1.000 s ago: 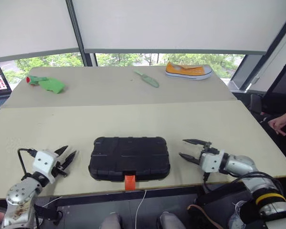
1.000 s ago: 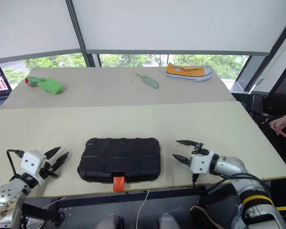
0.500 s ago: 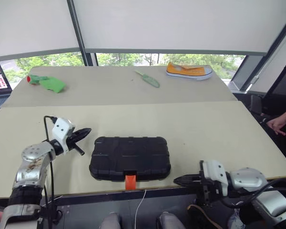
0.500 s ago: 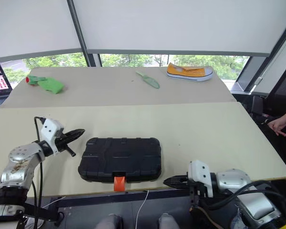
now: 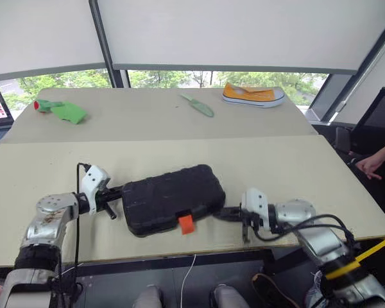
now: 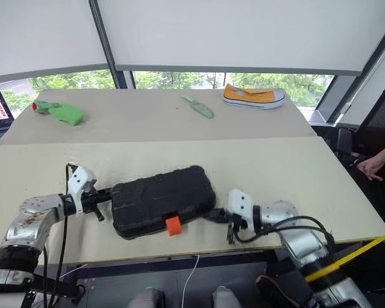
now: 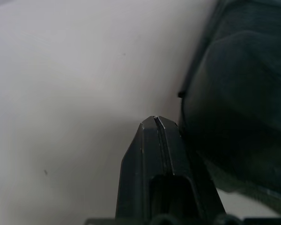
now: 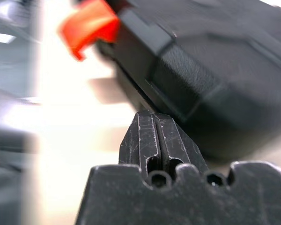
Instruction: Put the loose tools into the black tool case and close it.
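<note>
Closed case between two clenched grippers

The rounded black plastic tool case (image 5: 169,198), lid down, orange latch (image 5: 186,224) frontward, lies skewed between left gripper (image 5: 118,192) and right gripper (image 5: 219,212); both fingertip pairs pressed together at its ends.

Silver-grey metal arms, white wrist blocks, black end effector fingers (image 5: 113,194) — black cables, yellow band on right arm.

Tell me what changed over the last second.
Both tools closed and came in against the black tool case: the left tool at its left end, the right tool at its right end. The case has turned, its orange latch now angled right. The yellow shoe, green trowel and green toy stayed put.
</note>
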